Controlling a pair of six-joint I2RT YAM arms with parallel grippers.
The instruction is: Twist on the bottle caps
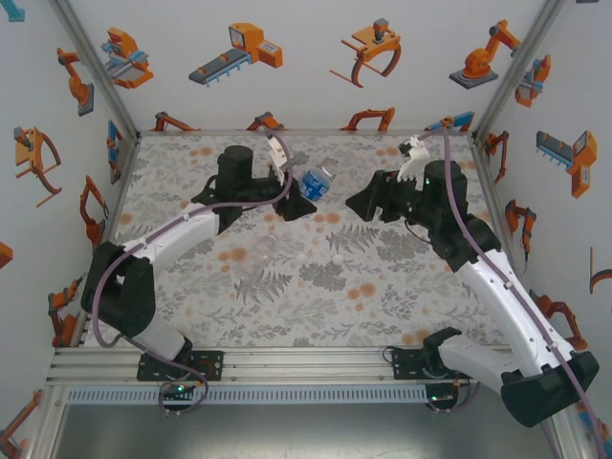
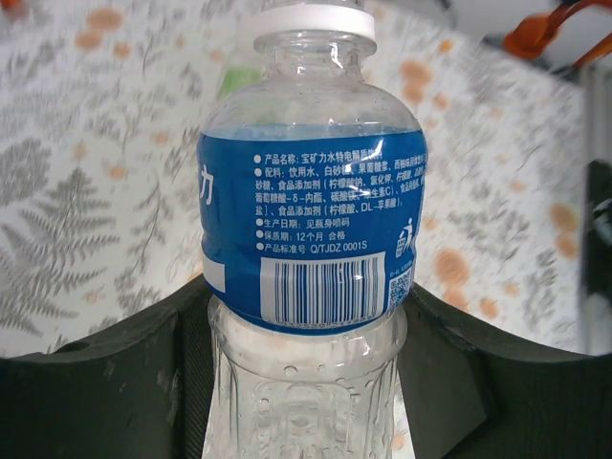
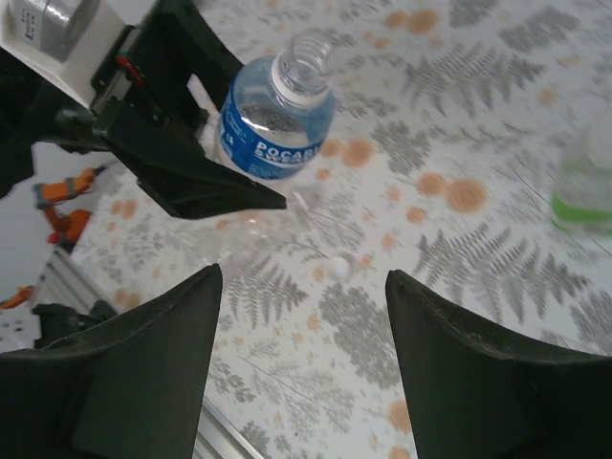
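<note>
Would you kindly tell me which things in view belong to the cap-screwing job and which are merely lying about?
Belongs to the job:
- clear plastic bottle with a blue label, uncapped, clamped in the left gripper
- small round white plastic cap, lying loose
- green-tinted plastic bottle, blurred
- right gripper, open and empty

Just there:
- grey floral table cover
- orange robot pictures on the walls

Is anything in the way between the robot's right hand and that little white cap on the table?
No, nothing visible is in the way. The white cap lies on the bare table just ahead of the open right hand. The blue-label bottle is farther off to one side, not between them.
</note>
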